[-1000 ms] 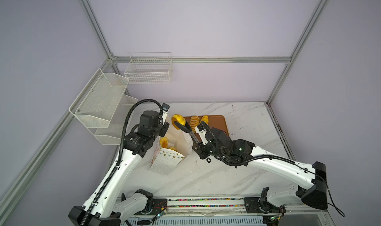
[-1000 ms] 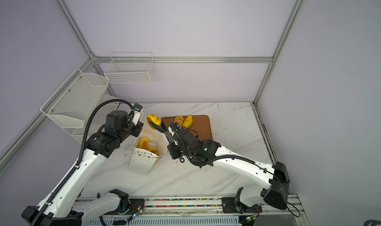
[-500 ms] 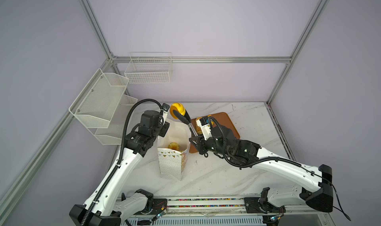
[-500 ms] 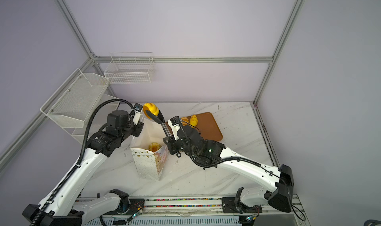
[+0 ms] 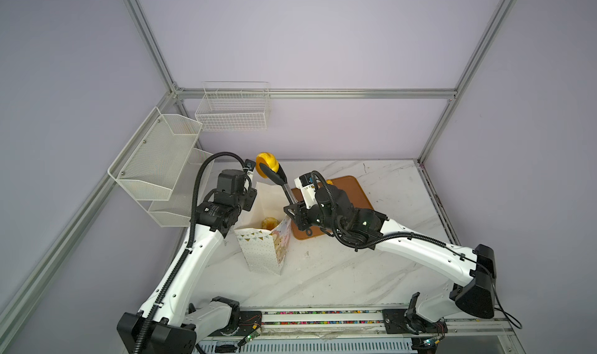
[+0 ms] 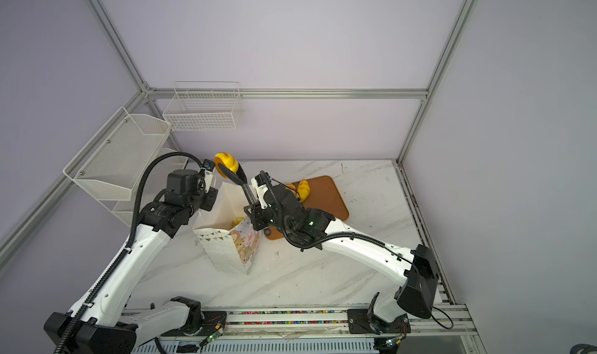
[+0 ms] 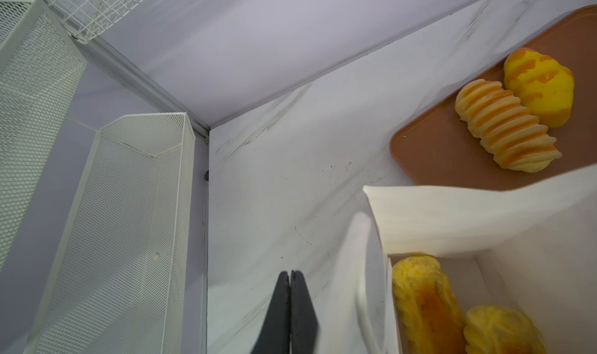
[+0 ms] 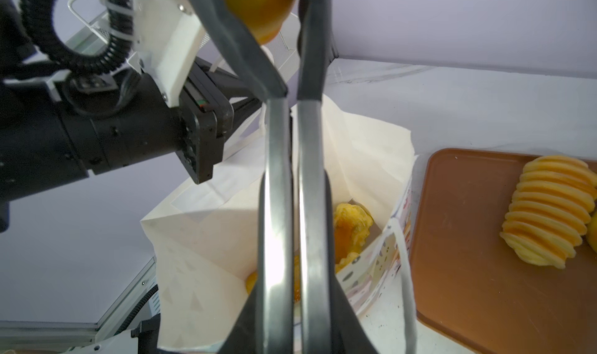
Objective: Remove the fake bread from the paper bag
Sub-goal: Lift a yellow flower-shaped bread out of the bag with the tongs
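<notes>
My right gripper (image 5: 265, 169) was clamped on tongs gripping a yellow bun (image 5: 268, 159), held above the paper bag (image 5: 261, 252) to clear its rim; more bread (image 5: 269, 221) lay inside. My left gripper (image 7: 290, 278), shut beside the bag, perhaps steadied it.

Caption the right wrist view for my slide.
Held in the right gripper, tongs hold a yellow bun clear of the open paper bag; more bread inside, a ridged roll on the tray.

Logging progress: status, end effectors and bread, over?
Left end effector shut, beside bag. Right end effector shut on tongs, bun held above bag. More bread inside. Nothing in the way.
</notes>
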